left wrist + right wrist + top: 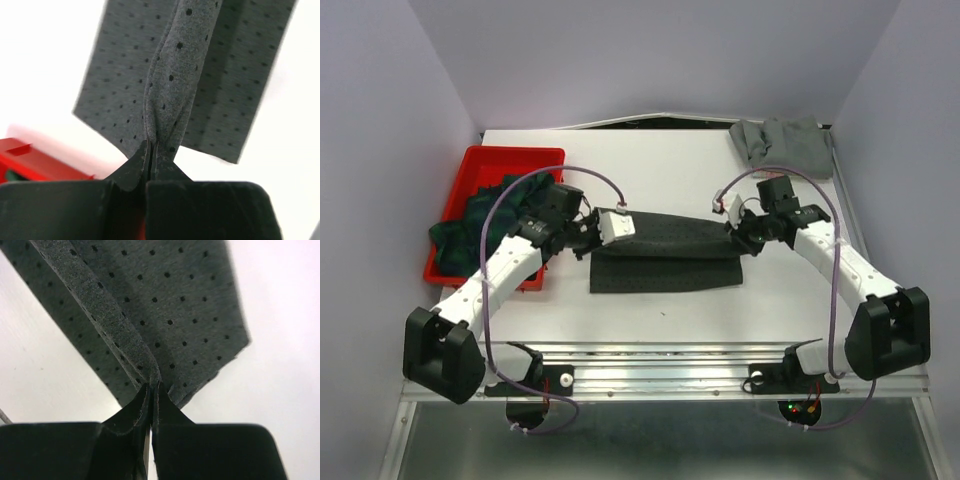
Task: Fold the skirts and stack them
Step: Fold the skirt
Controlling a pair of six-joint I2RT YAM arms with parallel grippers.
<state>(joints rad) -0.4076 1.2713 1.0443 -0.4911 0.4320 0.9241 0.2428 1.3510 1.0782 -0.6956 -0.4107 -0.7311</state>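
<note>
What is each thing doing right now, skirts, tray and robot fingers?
dotted skirt, pinched at both ends, partly lying on table
plaid skirt, crumpled in the red tray
grey skirt, folded at far right corner
red tray, holds plaid skirt
left fingers, shut on dotted skirt
right fingers, shut on dotted skirt

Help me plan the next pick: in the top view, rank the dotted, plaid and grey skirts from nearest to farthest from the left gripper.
1. dotted skirt: centre, clamped in the left gripper.
2. plaid skirt: left, in the red tray.
3. grey skirt: far right corner.
</note>
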